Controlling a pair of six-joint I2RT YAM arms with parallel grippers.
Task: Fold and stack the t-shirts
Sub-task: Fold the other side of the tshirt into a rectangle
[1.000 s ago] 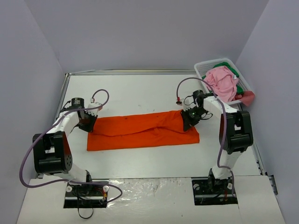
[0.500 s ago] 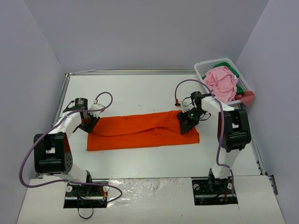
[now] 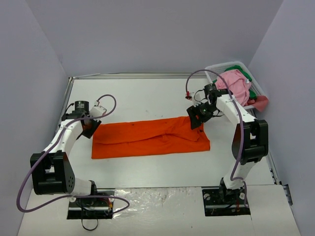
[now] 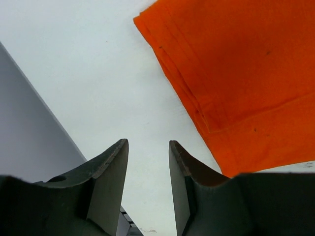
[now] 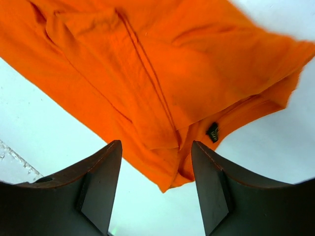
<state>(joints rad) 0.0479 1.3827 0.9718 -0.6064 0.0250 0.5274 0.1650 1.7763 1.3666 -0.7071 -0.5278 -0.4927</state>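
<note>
An orange t-shirt (image 3: 150, 137) lies folded lengthwise into a long band across the middle of the table. My left gripper (image 3: 91, 127) hovers off its left end, open and empty; in the left wrist view the folded orange corner (image 4: 236, 88) lies beyond the right fingertip, apart from it. My right gripper (image 3: 196, 118) hangs above the shirt's right end, open with nothing between its fingers; below it the orange cloth (image 5: 147, 83) shows a small dark tag (image 5: 213, 132). Pink (image 3: 234, 87) and green (image 3: 252, 92) t-shirts sit heaped in the basket.
A white slotted basket (image 3: 214, 73) stands at the back right corner, with a reddish cloth (image 3: 261, 103) hanging over its near side. The side wall (image 4: 29, 123) rises close to the left gripper. Purple cables loop over both arms.
Both grippers have opened and let go of the orange shirt's ends. The right gripper rose and drew back toward the basket; the left one lifted slightly off the left end.
</note>
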